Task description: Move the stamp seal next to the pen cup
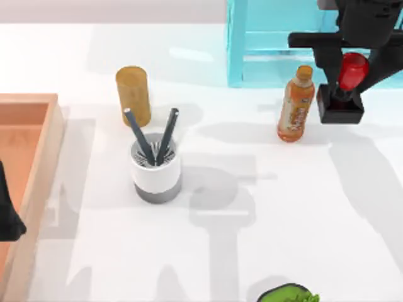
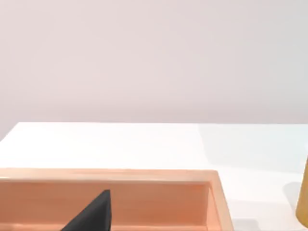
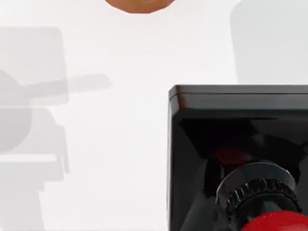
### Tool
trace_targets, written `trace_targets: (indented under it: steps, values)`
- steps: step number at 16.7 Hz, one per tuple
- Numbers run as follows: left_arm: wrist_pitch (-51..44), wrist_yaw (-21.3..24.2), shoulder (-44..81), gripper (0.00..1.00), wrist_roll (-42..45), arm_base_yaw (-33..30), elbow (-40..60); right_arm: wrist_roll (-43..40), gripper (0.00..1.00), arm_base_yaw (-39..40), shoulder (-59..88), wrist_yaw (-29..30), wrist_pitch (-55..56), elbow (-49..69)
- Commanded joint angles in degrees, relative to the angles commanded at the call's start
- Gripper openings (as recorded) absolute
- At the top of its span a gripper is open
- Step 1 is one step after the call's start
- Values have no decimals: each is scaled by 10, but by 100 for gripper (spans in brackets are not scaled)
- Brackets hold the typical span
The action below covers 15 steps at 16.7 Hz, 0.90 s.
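Right gripper (image 1: pixel 352 70) clamped on stamp seal (image 1: pixel 343 94), orange bottle (image 1: pixel 296 104) between it and pen cup (image 1: pixel 156 170).

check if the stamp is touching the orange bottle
Apart. In the top view a strip of white table separates the stamp from the bottle.

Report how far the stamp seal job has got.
Done: the right gripper has reached the stamp seal at the table's far right, beside the orange bottle. In hand: securing its red knob. Left: carrying it across to the pen cup. The left gripper sits parked over the wooden tray.
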Motion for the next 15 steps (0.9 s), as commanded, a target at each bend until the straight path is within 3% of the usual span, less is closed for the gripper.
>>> trace_targets:
  steps: [9, 15]
  values:
    - [0, 0, 0, 100, 0, 0, 0, 212, 0, 214, 124, 14, -88, 230]
    - [0, 0, 0, 100, 0, 0, 0, 234, 0, 233, 134, 15, -94, 250]
